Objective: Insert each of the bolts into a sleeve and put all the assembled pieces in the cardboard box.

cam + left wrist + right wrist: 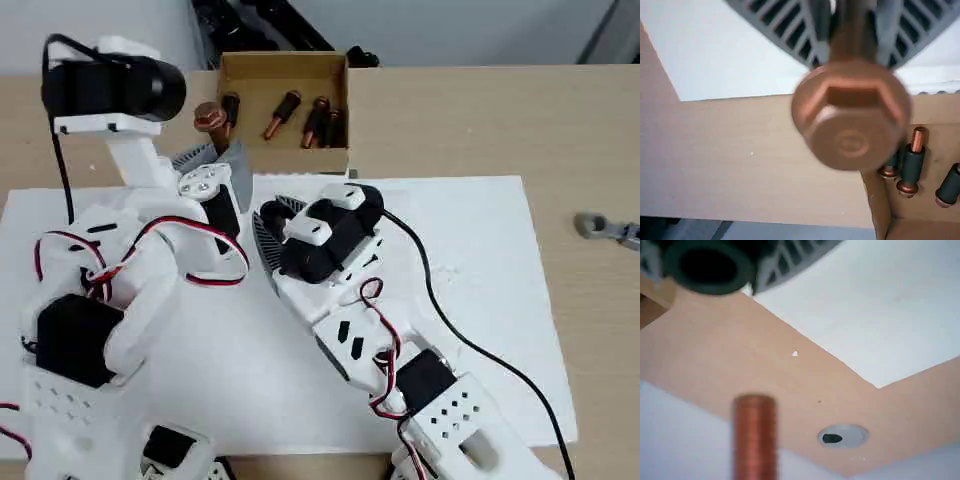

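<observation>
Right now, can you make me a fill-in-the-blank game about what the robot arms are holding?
1. The left fingers squeeze a copper ____.
2. The right fingers squeeze a black ____.
3. The finished pieces lie inside the cardboard ____.
Missing words: bolt, sleeve, box.

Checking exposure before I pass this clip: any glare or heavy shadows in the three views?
High view: even light, soft shadows under the arms on the white foam board, no glare. Left wrist view: the copper hex-head bolt carries a dull sheen, no hard highlight. Right wrist view: the black tubular sleeve sits in shade, its bore dark; the board is bright.
</observation>
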Motion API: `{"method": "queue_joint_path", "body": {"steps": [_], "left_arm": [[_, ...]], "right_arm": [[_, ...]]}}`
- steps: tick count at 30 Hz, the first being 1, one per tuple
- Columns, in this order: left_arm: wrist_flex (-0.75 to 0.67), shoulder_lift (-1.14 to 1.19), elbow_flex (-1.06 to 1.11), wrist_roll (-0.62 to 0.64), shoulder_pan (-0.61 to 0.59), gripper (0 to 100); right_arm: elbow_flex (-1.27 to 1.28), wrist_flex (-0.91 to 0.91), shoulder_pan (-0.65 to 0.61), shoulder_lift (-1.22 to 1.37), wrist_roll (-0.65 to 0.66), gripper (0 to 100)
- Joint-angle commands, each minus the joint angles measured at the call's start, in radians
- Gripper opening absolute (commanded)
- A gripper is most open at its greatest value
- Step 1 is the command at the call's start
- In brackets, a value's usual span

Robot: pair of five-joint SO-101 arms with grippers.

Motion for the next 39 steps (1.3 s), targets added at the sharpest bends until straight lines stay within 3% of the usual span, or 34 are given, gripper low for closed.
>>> {"method": "queue_joint_path", "body": {"steps": [1, 9, 31, 39], "left_arm": [[-0.048, -0.017, -0.005, 0.009, 0.008, 0], [-0.095, -0.015, 0.054, 0.008, 0.095, 0], [-0.094, -0.025, 0.202, -0.020, 0.098, 0], [-0.006, -0.025, 0.205, -0.025, 0.101, 0]], "right_arm": [[-0.064, -0.028, 0.007, 0.001, -0.009, 0.4], [-0.064, -0.028, 0.007, 0.001, -0.009, 0.4], [-0.066, -0.022, 0.012, 0.001, -0.008, 0.4], [-0.066, -0.022, 0.012, 0.001, -0.008, 0.4]]}}
